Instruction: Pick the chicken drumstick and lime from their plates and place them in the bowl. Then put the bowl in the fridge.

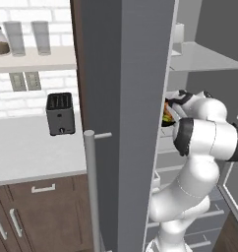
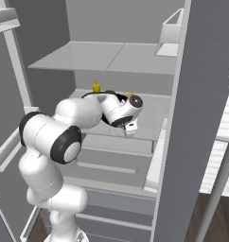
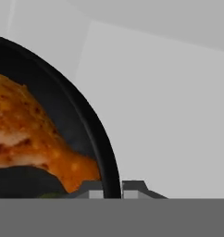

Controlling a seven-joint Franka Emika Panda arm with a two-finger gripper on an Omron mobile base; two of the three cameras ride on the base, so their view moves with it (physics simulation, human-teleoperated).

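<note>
My gripper (image 3: pixel 112 187) is shut on the rim of the glossy black bowl (image 3: pixel 93 125), one finger inside the wall and one outside. The golden orange-brown chicken drumstick (image 3: pixel 26 134) lies in the bowl, and a sliver of the green lime (image 3: pixel 51 195) peeks out beneath it. The arm reaches into the open fridge (image 1: pixel 126 123), holding the bowl (image 1: pixel 170 118) just over a white inner shelf (image 2: pixel 145 118). In the right base view the hand (image 2: pixel 128 111) partly hides the bowl. The plates are out of view.
The grey fridge door with its long silver handle (image 1: pixel 93 192) stands open left of the arm. Another shelf (image 2: pixel 107 56) lies above the hand, and a small yellow item (image 2: pixel 96 86) stands at the back. A toaster (image 1: pixel 60 114) sits on the white counter (image 1: pixel 22 152).
</note>
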